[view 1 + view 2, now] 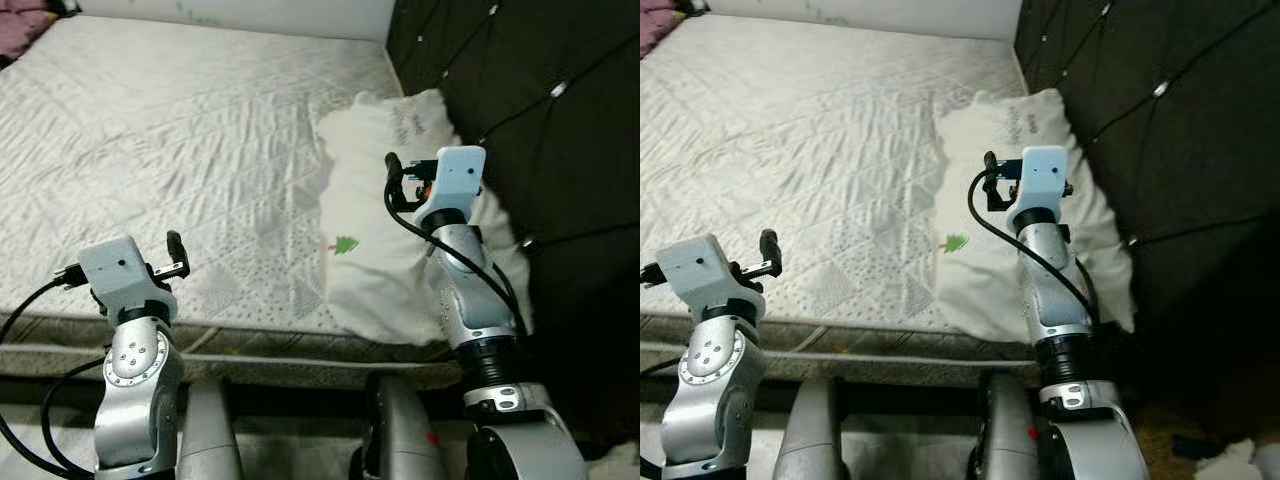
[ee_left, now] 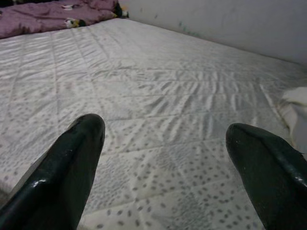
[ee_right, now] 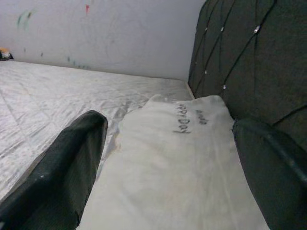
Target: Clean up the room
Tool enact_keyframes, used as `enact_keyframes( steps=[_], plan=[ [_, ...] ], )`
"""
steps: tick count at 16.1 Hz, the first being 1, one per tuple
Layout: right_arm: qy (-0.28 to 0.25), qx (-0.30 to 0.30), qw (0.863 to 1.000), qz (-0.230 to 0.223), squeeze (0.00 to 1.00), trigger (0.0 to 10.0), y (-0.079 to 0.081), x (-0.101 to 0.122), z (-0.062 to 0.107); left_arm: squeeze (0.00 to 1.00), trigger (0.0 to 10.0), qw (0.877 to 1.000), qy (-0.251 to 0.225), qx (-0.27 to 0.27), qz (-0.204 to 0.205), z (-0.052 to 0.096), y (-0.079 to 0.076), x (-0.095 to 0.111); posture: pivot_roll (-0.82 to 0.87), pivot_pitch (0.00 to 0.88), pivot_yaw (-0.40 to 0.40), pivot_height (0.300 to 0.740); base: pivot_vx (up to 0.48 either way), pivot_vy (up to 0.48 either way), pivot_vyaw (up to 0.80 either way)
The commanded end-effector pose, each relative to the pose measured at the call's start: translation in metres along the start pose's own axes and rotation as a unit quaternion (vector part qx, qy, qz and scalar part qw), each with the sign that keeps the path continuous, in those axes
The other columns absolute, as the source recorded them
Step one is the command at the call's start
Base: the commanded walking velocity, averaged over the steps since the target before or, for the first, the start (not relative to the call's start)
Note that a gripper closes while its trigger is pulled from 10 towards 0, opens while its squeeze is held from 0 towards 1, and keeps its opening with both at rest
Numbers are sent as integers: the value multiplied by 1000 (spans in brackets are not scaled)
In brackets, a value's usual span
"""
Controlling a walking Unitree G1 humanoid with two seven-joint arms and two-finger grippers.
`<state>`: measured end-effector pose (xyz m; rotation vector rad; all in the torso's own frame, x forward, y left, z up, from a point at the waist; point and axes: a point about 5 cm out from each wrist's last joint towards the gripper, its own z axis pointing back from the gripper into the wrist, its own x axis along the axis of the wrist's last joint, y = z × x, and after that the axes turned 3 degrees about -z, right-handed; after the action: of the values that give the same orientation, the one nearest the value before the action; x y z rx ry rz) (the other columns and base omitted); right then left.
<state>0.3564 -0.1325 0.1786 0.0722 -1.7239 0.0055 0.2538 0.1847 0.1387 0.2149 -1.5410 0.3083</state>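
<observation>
A white pillow (image 1: pixel 365 190) with a small green tree print and handwriting on it lies on the right side of the bed, against the dark headboard (image 1: pixel 540 100). My right gripper (image 3: pixel 170 124) hovers open above the pillow's near half, nothing between its fingers. My left gripper (image 2: pixel 165 132) is open and empty, held low over the front edge of the white quilted mattress (image 1: pixel 180 130), well to the left of the pillow. In the left eye view the left gripper's black fingers (image 1: pixel 177 254) sit near the mattress edge.
A purple blanket (image 2: pixel 43 19) is bunched at the far left corner of the bed. A pale wall (image 3: pixel 105 33) runs behind the mattress. Something white and crumpled (image 1: pixel 1230 462) lies on the floor at the lower right, beside the bed.
</observation>
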Motion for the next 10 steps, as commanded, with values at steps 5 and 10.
enact_keyframes(
  steps=[5,10],
  plan=[
    [6,-10,1000,8,0,10000,-6,-1,-1,0,10000,1000,7,18,-14,-1,0,-4,96,18,-44,682,0,0,0],
    [13,-18,1000,16,0,10000,-9,-7,2,0,10000,999,-22,-24,4,1,-7,7,92,15,-39,740,0,0,0]
  ],
)
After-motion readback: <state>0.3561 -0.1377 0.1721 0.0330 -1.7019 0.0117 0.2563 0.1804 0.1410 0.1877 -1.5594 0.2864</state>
